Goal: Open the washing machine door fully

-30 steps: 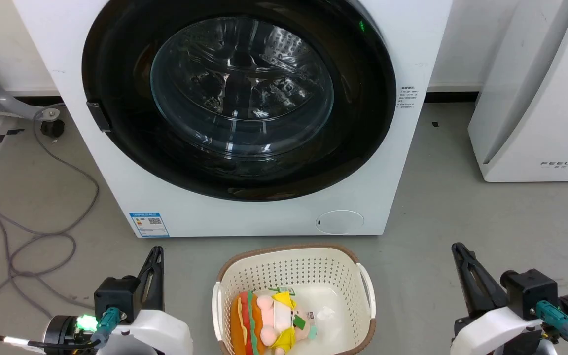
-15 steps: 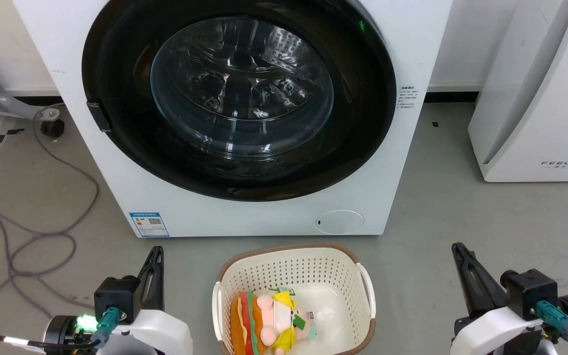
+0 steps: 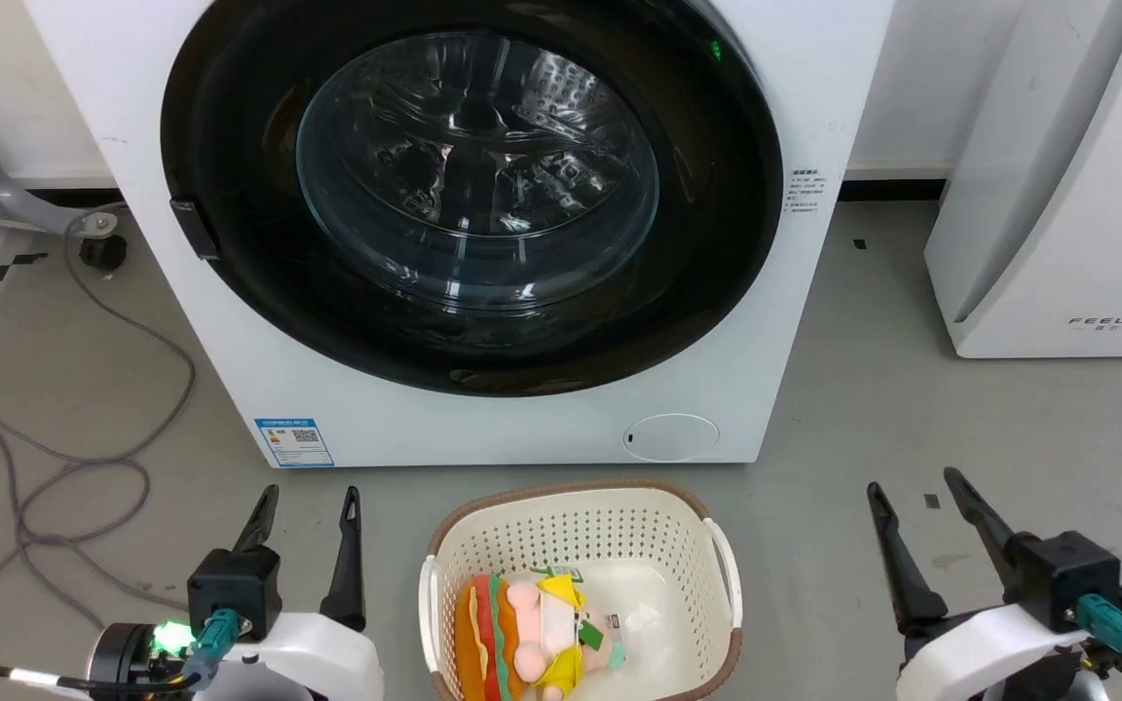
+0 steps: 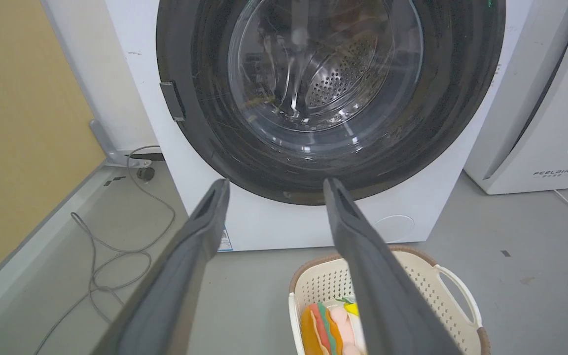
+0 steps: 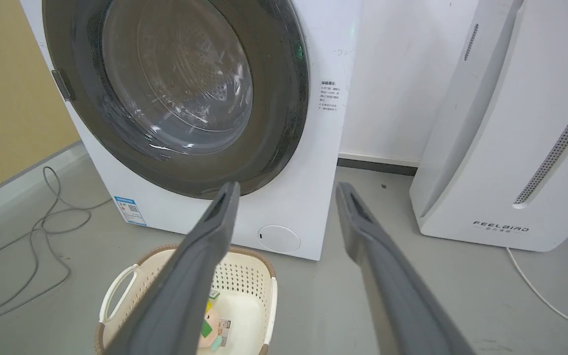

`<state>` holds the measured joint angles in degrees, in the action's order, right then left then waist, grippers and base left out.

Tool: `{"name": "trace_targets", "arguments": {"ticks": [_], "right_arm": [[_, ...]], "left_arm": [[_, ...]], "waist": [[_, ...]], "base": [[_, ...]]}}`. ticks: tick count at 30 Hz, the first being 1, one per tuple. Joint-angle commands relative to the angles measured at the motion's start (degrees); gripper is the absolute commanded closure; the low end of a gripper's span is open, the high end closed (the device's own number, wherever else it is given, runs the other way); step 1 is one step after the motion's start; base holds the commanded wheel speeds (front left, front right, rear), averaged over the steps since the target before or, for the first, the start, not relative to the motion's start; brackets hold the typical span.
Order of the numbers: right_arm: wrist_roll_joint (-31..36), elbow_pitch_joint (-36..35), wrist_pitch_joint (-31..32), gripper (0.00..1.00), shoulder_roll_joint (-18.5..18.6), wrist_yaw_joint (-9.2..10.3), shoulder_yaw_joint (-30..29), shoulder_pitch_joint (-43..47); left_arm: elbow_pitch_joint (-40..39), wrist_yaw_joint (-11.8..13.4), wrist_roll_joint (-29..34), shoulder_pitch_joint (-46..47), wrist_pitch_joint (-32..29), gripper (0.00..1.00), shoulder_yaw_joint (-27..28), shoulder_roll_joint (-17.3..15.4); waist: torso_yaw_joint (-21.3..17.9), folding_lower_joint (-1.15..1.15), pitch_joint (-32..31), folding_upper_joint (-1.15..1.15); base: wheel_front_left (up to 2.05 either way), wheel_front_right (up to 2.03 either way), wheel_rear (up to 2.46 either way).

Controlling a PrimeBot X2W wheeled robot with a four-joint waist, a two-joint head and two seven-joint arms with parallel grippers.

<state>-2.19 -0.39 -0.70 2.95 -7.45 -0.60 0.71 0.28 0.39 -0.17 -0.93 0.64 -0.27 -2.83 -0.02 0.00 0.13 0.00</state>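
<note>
The washing machine door (image 3: pixel 471 195) sat shut on the washing machine (image 3: pixel 522 428), nothing begun; left tool (image 3: pixel 311 495) and right tool (image 3: pixel 913 482) hung before it, spread wide, empty.

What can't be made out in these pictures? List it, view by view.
- Washing machine door: its top is cut off by the head view's upper edge.
- Blue label sticker and grey text panel: print too small to read.
- Basket, right wrist view: partly hidden behind a finger of the right end effector.
- Drum, left wrist view: glare on the glass blurs its inside.
</note>
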Motion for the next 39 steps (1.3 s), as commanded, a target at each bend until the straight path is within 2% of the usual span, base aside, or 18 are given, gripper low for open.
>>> {"name": "trace_targets", "arguments": {"ticks": [1, 24, 25, 26, 27, 33, 34, 39], "right_arm": [[-0.85, -0.29, -0.54, 0.00, -0.01, 0.00, -0.26, 0.03], [-6.52, -2.14, -3.28, 0.00, -0.02, -0.01, -1.32, -0.10], [-6.60, -2.24, -3.40, 0.28, -0.02, -0.01, -1.31, -0.16], [-6.75, -2.34, -3.52, 0.82, -0.02, -0.01, -1.38, -0.23], [-7.15, -2.37, -3.64, 1.00, -0.02, -0.01, -1.43, -0.27], [-15.84, -1.46, -4.35, 1.00, -0.02, -0.01, -1.44, -0.61], [-22.04, -0.93, -4.70, 1.00, -0.03, -0.01, -1.24, -0.74], [-34.32, 0.10, -5.30, 1.00, -0.03, -0.01, -0.90, -0.92]], "left_arm": [[-0.15, 0.33, -0.33, 0.19, 0.52, 0.00, -0.10, -0.01], [-0.94, 2.29, -0.93, 0.60, 3.28, 0.00, -0.98, -0.02], [-0.97, 2.38, -0.95, 0.63, 3.40, 0.00, -1.02, -0.02], [-1.00, 2.47, -0.97, 0.67, 3.52, 0.00, -1.05, -0.02], [-1.03, 2.56, -1.00, 0.71, 3.64, 0.00, -1.09, -0.02], [-1.16, 3.07, -1.18, 0.95, 4.35, 0.00, -1.35, -0.02], [-1.20, 3.36, -1.31, 0.99, 4.71, 0.00, -1.50, -0.02], [-1.24, 3.82, -1.59, 1.12, 5.31, 0.00, -1.74, -0.03]], "waist": [[0.00, 0.00, 0.01, 0.00], [0.32, 0.00, 0.52, 0.00], [0.35, 0.00, 0.57, 0.00], [0.37, 0.00, 0.62, 0.00], [0.40, 0.00, 0.67, 0.00], [0.64, 0.00, 0.98, 0.00], [0.77, 0.00, 1.09, 0.00], [1.05, 0.00, 1.27, 0.00]], "base": [[0.00, 0.00, 0.00], [0.00, 0.00, 0.00], [0.00, 0.00, 0.00], [0.00, 0.00, 0.00], [0.00, 0.00, 0.00], [0.00, 0.00, 0.00], [0.00, 0.00, 0.00], [0.00, 0.00, 0.00]]}}
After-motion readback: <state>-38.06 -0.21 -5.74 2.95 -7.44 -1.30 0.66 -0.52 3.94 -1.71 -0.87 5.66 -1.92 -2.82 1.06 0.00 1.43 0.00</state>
